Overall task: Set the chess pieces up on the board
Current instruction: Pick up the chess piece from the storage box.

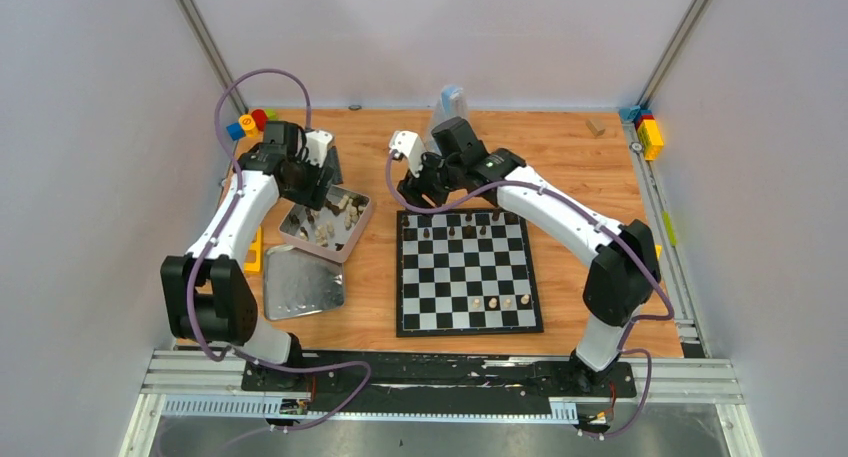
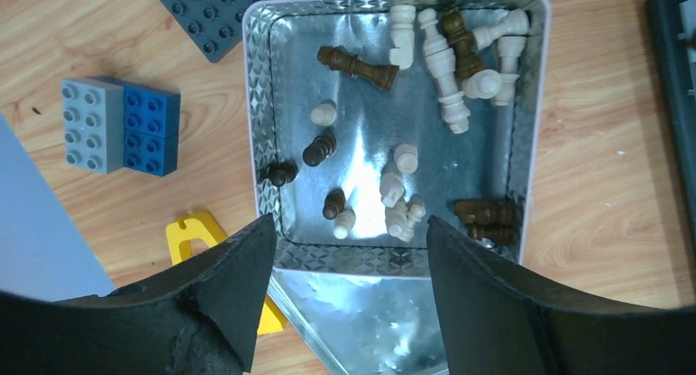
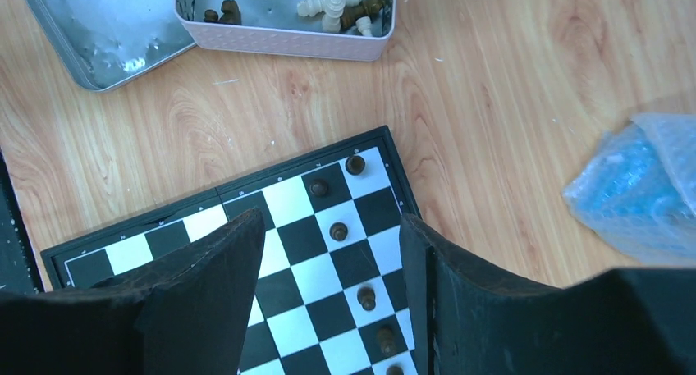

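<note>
The board (image 1: 468, 273) lies flat at mid-table. Several dark chess pieces (image 1: 465, 231) stand on its far rows, and four cream ones (image 1: 492, 303) stand near its front. Many more cream and dark pieces (image 2: 443, 71) lie loose in a silver tin (image 2: 394, 258) left of the board. My left gripper (image 2: 349, 227) hangs open over the tin's left side with nothing between its fingers. My right gripper (image 3: 332, 223) is open above the board's far left corner (image 3: 287, 203). Dark pieces (image 3: 338, 230) stand below it, and none is gripped.
The tin's lid (image 1: 302, 282) lies in front of the tin, with a yellow part (image 2: 193, 231) beside it. Grey and blue bricks (image 2: 123, 126) sit left of the tin, and a dark studded plate (image 2: 213, 6) lies behind it. A bubble-wrapped blue object (image 3: 640, 186) lies behind the board. Coloured bricks (image 1: 648, 132) lie at the far right.
</note>
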Robot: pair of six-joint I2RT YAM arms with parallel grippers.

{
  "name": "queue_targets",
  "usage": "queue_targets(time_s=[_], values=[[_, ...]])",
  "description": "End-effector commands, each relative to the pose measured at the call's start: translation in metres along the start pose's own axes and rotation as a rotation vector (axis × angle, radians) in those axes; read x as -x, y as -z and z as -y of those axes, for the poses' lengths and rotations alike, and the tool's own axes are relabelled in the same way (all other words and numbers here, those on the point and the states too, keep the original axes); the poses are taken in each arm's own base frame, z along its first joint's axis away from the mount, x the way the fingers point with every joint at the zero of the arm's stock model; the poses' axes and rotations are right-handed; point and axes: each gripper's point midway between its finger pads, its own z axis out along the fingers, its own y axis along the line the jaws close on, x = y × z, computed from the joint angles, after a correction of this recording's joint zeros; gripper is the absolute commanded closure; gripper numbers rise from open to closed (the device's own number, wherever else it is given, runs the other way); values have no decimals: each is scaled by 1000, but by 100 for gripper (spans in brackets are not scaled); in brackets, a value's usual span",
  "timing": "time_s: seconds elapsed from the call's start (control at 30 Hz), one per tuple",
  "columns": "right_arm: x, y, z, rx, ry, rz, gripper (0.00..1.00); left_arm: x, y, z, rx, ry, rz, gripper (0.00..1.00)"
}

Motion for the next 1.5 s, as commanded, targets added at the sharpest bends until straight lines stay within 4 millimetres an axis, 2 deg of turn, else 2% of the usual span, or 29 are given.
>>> queue_targets(time_s=[0.0, 0.13, 0.37, 0.67, 0.97, 1.13, 1.37, 1.47], values=[[-6, 22, 4, -34, 5, 11, 38, 9, -16, -16, 42, -18, 1, 27], [-21, 33, 3, -43, -9, -4, 39, 2, -36, -19, 31, -13, -47, 35], [-35, 51, -1, -49, -40, -2, 39, -8, -61, -31, 37, 22, -104, 41], [-46, 55, -6, -22, -82, -2, 41, -12, -80, -36, 30, 46, -135, 48], [-51, 59, -7, -22, -87, -1, 42, -22, -97, -35, 13, 53, -189, 65], [-54, 63, -6, -31, -92, 2, 43, -17, -90, -31, -6, 60, -177, 76], [-57, 70, 2, -55, -106, 17, 43, 1, -58, -33, 10, 54, -115, 89], [-58, 74, 7, -71, -111, 24, 44, 16, -40, -33, 9, 52, -67, 91]])
